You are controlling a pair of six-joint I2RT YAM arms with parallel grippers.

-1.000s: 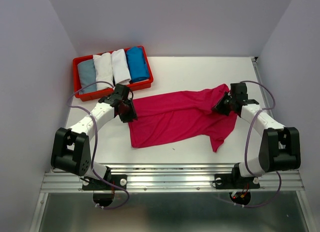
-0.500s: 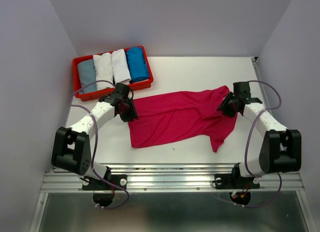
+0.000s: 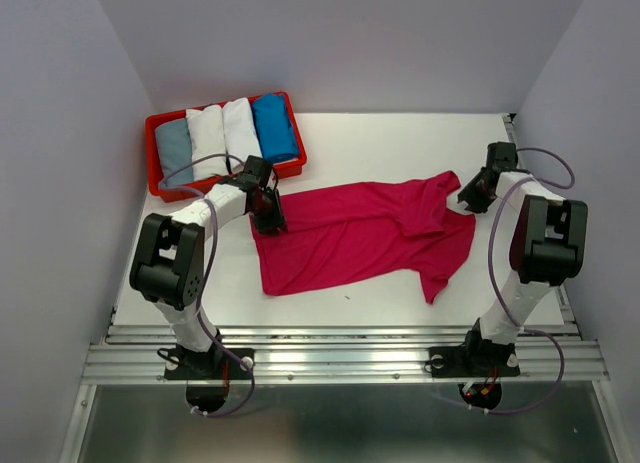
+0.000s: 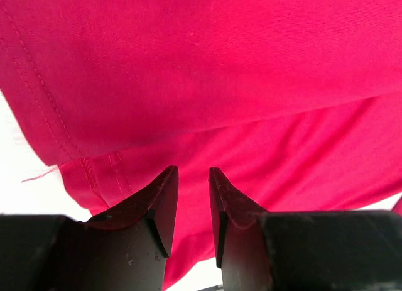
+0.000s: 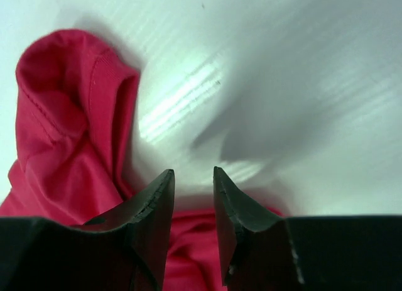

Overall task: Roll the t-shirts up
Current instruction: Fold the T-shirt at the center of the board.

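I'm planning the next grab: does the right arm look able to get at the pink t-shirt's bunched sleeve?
Probably yes. The right gripper hangs open and empty just beside the bunched sleeve, with only bare table between.

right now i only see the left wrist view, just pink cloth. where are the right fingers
observer: right fingers are at the far right corner of the shirt, apart, holding nothing
operator: is the shirt rolled at all
observer: no, it lies spread out, with cloth bunched at that corner
operator: any finished ones
observer: four rolled shirts sit in the red tray, far left
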